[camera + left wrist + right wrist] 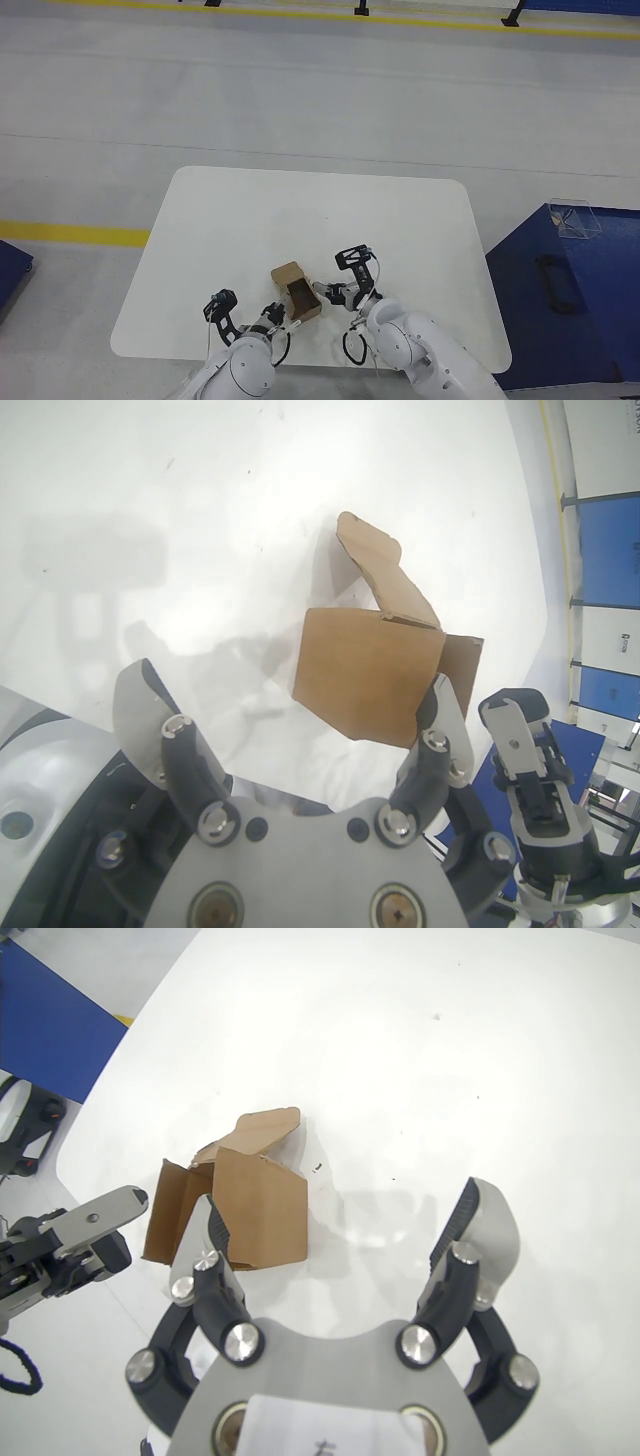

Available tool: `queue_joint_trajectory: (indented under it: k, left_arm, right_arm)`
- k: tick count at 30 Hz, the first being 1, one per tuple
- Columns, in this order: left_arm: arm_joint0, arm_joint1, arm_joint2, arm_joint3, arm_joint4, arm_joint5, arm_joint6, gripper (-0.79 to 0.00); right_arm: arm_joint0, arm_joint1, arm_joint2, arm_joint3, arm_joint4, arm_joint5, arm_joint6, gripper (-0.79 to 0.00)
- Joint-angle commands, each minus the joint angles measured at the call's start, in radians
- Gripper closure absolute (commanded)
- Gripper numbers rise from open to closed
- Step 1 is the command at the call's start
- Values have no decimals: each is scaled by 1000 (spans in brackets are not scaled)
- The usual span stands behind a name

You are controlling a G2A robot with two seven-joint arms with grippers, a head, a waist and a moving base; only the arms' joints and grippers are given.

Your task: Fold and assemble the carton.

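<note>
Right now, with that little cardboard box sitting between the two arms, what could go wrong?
Nothing grips the carton: the left fingers and right fingers are open beside it, so a push might slide or tip it. Its loose flap sticks out and could crease the wrong way. It sits toward the near edge of the table, so a shove could send it off.

I count one cardboard carton (296, 290), one white desk (300, 210), two claws, a left claw (289, 686) and a right claw (340, 1192), and one clear plastic container (573, 218).
</note>
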Motion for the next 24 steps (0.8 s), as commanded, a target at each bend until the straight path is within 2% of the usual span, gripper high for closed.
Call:
queue_joint_trajectory:
  k: [1, 9, 15, 20, 24]
  left_arm:
    - [-12, -7, 9, 29, 4, 0, 0, -785]
    - [-72, -37, 57, 120, 42, 0, -31, -785]
    - [-97, -55, 53, 153, 61, 0, -49, -785]
    - [-78, -62, 2, 81, 53, 0, -46, -785]
    - [-31, -63, -66, -14, 34, 0, -22, -785]
  right_arm:
    - [18, -9, -22, 21, -20, 17, 12, -785]
    - [83, -43, -85, 95, -54, 57, 72, -785]
    - [101, -60, -75, 105, -30, 67, 44, -785]
    - [61, -50, 3, 57, 24, -6, -5, -785]
    - [-1, -26, 74, 7, 2, -105, 27, -785]
